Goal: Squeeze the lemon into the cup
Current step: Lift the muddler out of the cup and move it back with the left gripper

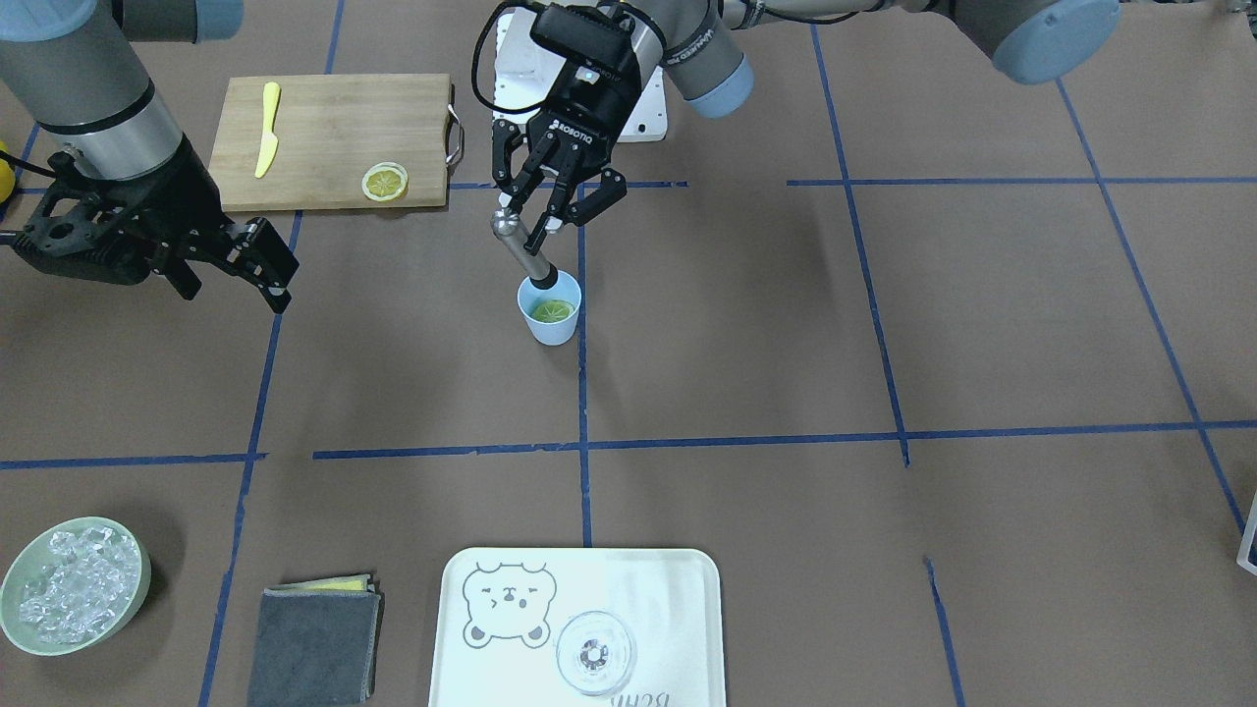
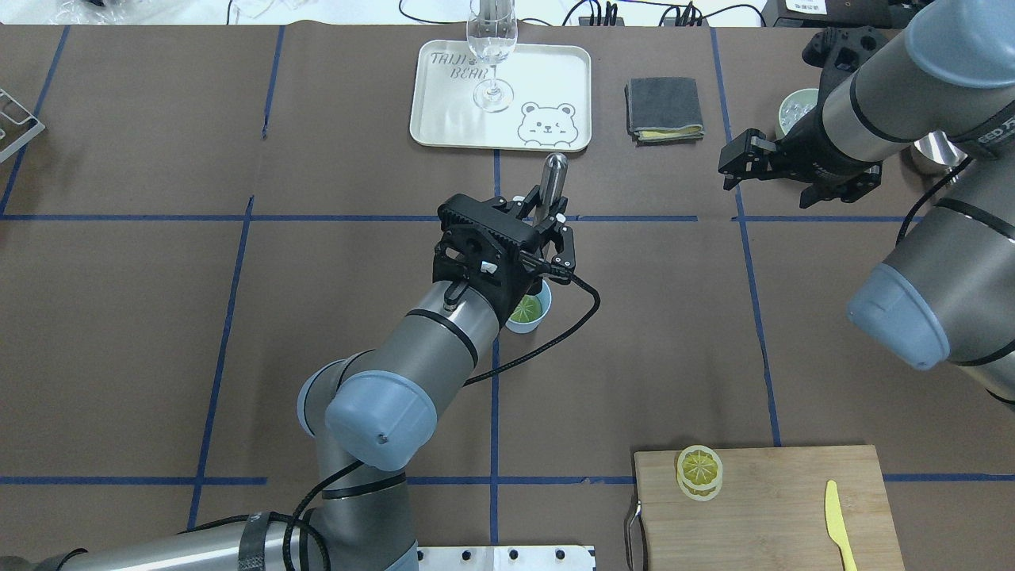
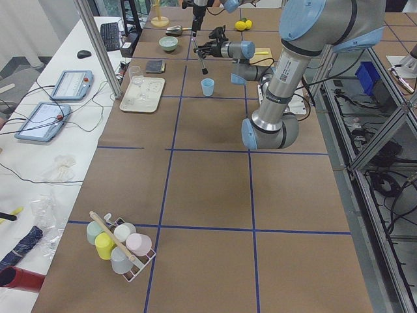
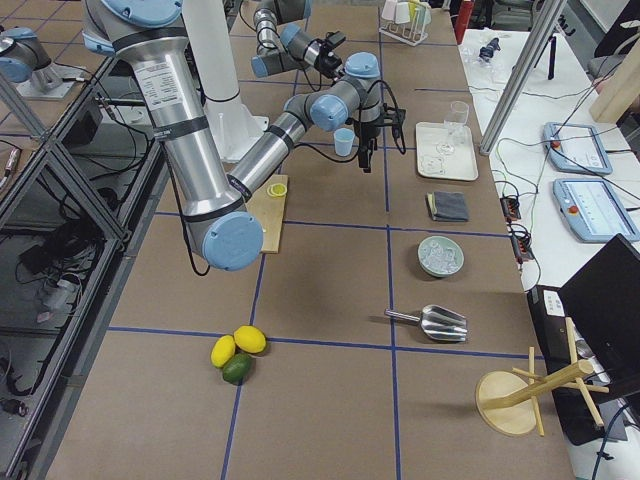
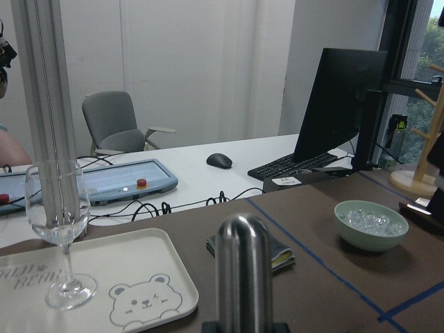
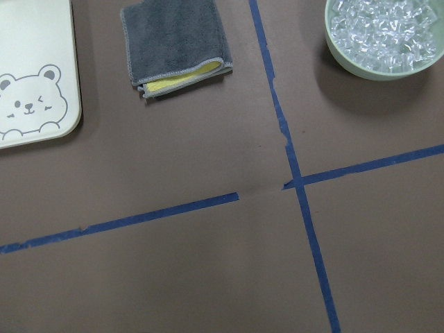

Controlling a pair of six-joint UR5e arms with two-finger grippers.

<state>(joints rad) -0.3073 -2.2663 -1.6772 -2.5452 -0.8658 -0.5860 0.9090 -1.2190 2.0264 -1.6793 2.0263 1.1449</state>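
- My left tool [image 1: 552, 218], in the upper middle of the front-facing view, is closed on a steel pestle [image 1: 520, 247]. It grips the rod just below the round top.
- The long axis of the pestle is tilted: the round head points to the upper left of this view, and the black lower end is at the mouth of the cup [image 1: 555, 334].
- The cup stands upright on the worktop [image 1: 786, 344], directly under my left tool.
- The lemon [image 1: 552, 311] lies flat inside the cup, face up, just below and slightly right of the black end. I cannot tell if they touch.
- I judge that the next move must carry the pestle away from the cup, with no press.
- My right tool [image 1: 236, 285], at the left of the view, is spread open and empty. It is well apart from the cup, so my left arm is the nearer one.
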